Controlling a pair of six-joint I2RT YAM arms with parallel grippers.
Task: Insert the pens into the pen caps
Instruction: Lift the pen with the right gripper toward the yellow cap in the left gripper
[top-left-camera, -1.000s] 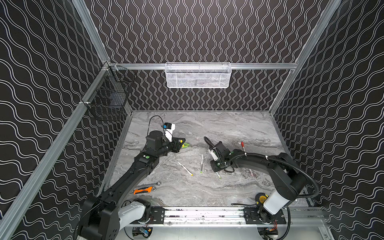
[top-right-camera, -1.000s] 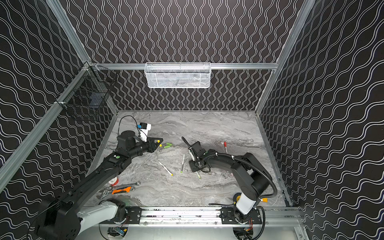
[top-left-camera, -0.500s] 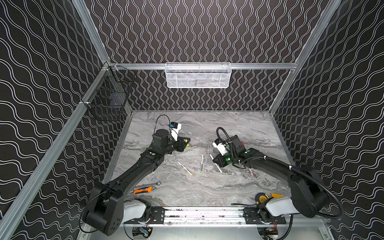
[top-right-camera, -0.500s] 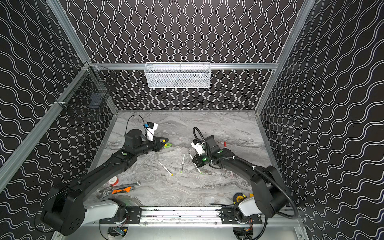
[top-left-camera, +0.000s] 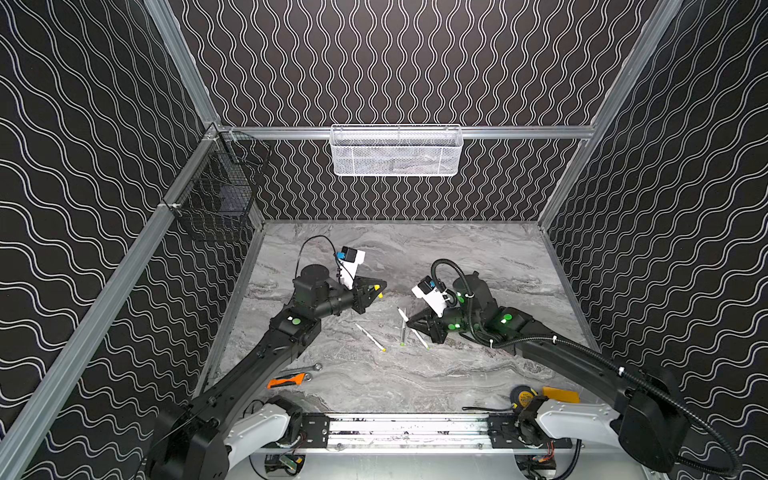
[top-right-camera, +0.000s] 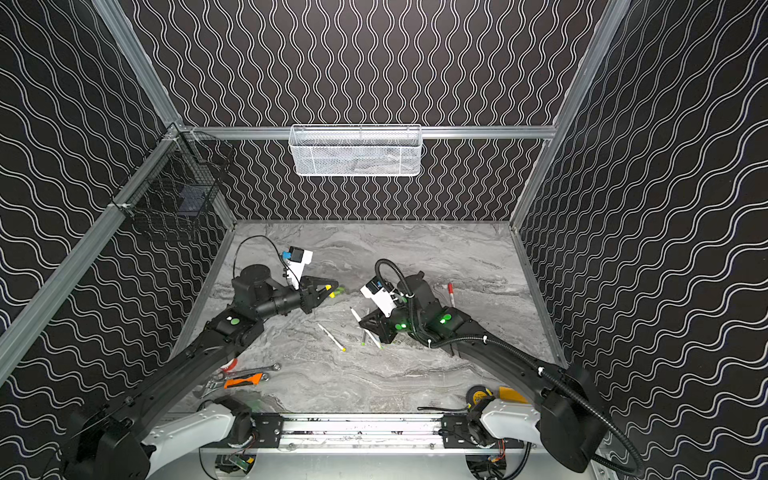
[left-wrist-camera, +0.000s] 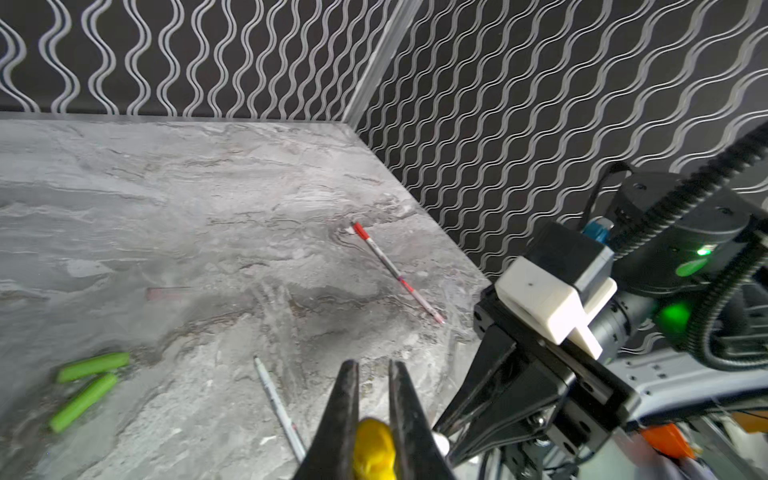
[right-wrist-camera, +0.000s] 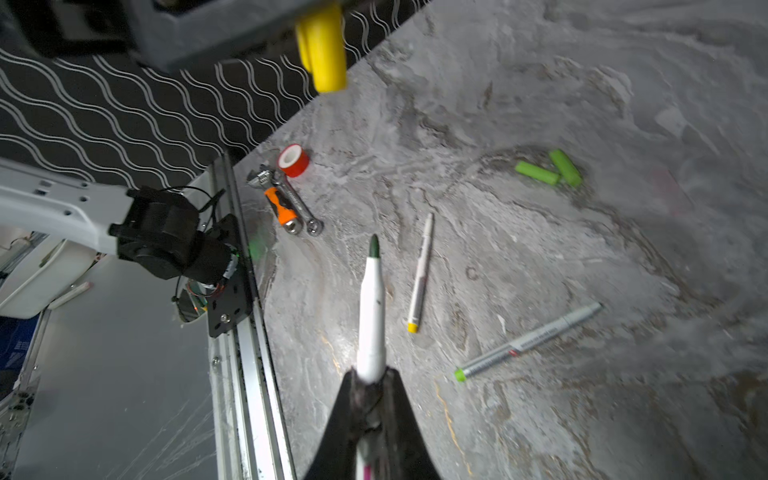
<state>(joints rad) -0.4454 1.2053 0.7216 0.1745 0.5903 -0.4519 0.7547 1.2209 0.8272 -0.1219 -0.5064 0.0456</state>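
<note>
Nearest the front rail lie a yellow tape measure (top-left-camera: 524, 397), an orange-handled adjustable wrench (right-wrist-camera: 281, 207), a silver spanner (right-wrist-camera: 300, 208) touching it, and a red tape roll (right-wrist-camera: 294, 160) just beside the wrench's head. Further in, two loose pens rest flat on the marble tabletop (top-left-camera: 415, 386): a white pen with a yellow end (right-wrist-camera: 420, 274) and a grey pen with a green end (right-wrist-camera: 528, 343). They lie apart from each other and clear of both arms.

Above them the right gripper (right-wrist-camera: 370, 374) is clamped on a white-barrelled pen (right-wrist-camera: 372, 303). Its dark green tip is bare and points towards the left gripper (left-wrist-camera: 371, 368), which is pinched tight on a yellow cap (right-wrist-camera: 324, 50). Tip and cap are apart. The pen's rear part sticks out past the fingers towards the front rail.

Beyond the left gripper two bright green caps (left-wrist-camera: 93, 366) lie side by side, largely covered by it from above. Farther right lies a red-capped pen (left-wrist-camera: 395, 270). A white mesh basket (top-left-camera: 395, 151) hangs on the back wall.
</note>
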